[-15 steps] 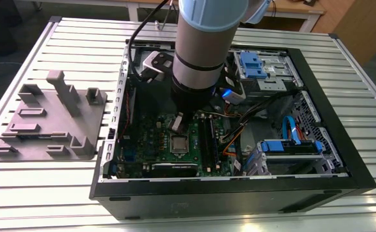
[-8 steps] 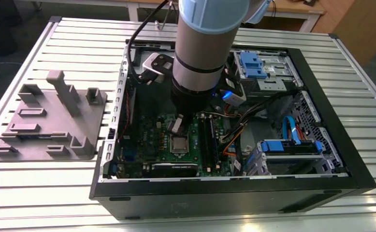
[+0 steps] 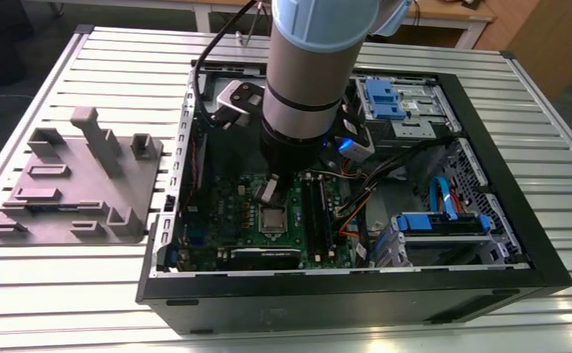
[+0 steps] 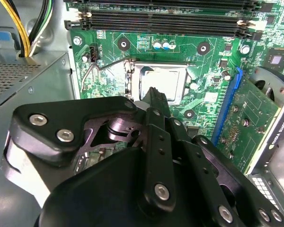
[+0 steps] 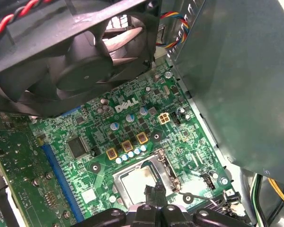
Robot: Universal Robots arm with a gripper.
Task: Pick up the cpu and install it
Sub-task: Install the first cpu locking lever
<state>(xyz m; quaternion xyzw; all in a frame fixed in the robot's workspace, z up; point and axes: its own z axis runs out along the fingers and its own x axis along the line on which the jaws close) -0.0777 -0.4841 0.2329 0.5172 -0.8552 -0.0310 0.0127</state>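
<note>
Table: your slatted metal table (image 3: 561, 316) carries everything.
Case: the open computer case (image 3: 365, 298) lies on its side on the table, and your arm reaches down into it.
Tray: the grey plastic tray (image 3: 41, 220) sits outside the case on the exterior view's left, well apart from the arm.
Board: the green motherboard (image 5: 189, 142) lines the case floor.
Gripper: your gripper (image 4: 154, 94) points down at the board. Both wrist views show its fingers drawn together with nothing between them.
Socket: the CPU socket (image 4: 132, 78) shows its metal frame around a square well.
CPU: the cpu (image 4: 163, 82) lies flat inside that well, silver top up, so it looks placed.
Relation: the cpu lies directly beyond your fingertips, nearly under them. It is square, so it has no long axis to line up with. You cannot tell whether the tips touch it.
</note>
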